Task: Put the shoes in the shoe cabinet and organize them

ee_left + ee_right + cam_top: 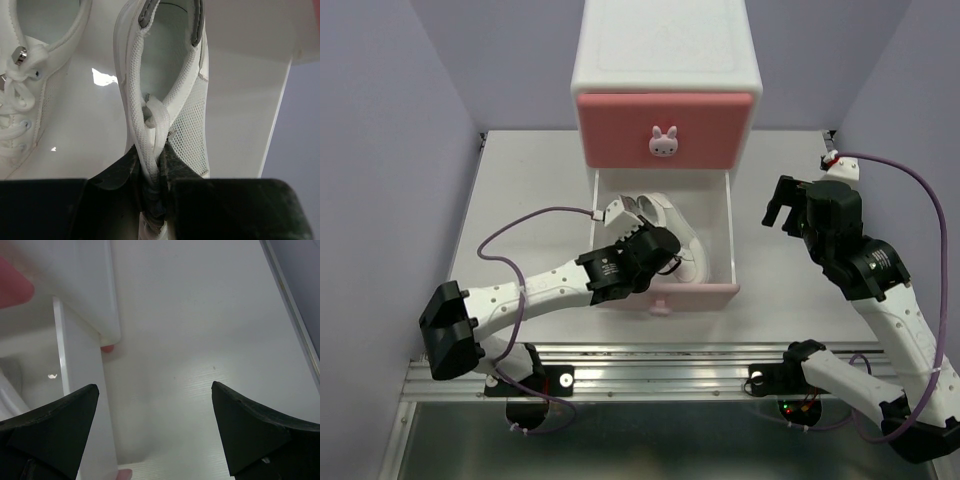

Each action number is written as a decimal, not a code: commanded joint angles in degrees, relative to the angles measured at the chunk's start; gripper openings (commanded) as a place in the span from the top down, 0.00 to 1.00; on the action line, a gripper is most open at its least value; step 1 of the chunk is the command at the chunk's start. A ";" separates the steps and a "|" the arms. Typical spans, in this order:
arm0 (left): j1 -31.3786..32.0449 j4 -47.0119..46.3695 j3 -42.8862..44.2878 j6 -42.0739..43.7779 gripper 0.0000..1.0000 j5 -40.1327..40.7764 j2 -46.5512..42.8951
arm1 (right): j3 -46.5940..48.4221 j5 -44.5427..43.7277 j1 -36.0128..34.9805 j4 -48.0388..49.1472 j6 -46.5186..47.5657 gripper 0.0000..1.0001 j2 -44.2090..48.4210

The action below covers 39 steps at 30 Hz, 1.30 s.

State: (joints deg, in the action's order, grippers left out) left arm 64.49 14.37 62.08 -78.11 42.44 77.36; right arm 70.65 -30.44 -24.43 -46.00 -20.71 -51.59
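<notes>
The white shoe cabinet (666, 45) stands at the back, its darker pink upper drawer (620, 130) shut. The paler pink lower drawer (710, 291) is pulled out. My left gripper (619, 214) reaches into it and is shut on the edge and lace of a white sneaker (167, 85), in the left wrist view (151, 157). The second white sneaker (27, 95) lies beside it in the drawer. In the top view the sneakers (665, 210) are partly hidden by my arm. My right gripper (782, 206) is open and empty, right of the drawer, also in the right wrist view (155, 407). The flip-flops are out of view.
A bunny knob (664, 142) sits on the upper drawer front. The open drawer's right wall (82, 390) is close to my right gripper's left finger. Bare white table (200, 350) lies under the right gripper. Lilac walls (380, 150) enclose the table on both sides.
</notes>
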 commanded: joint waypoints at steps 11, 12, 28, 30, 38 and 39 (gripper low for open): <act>-0.85 -7.42 5.24 25.19 1.00 -5.42 3.40 | -0.78 -0.68 0.26 2.23 0.85 0.00 0.62; -1.12 -7.69 4.98 26.07 1.00 -5.87 3.67 | -0.78 -0.59 0.26 2.32 0.85 0.00 0.62; -4.81 -4.80 7.44 32.93 1.00 -6.49 8.77 | -1.48 -1.38 0.26 2.84 -0.03 0.00 1.41; -5.25 -4.44 7.18 33.55 1.00 -6.57 8.77 | -1.75 -1.38 0.26 2.76 -0.21 0.00 1.58; -6.83 -4.35 5.85 37.23 1.00 -8.76 8.42 | -1.84 -1.73 0.26 3.02 -1.00 0.00 1.23; -6.83 -4.26 5.85 37.24 1.00 -8.95 8.68 | -1.83 -1.82 0.26 3.02 -1.00 0.00 1.23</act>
State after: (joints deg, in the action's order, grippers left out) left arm 58.30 12.21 65.93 -43.18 33.17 87.33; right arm 68.53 -31.07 -24.43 -45.76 -21.41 -50.98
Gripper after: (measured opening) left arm 0.222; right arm 0.998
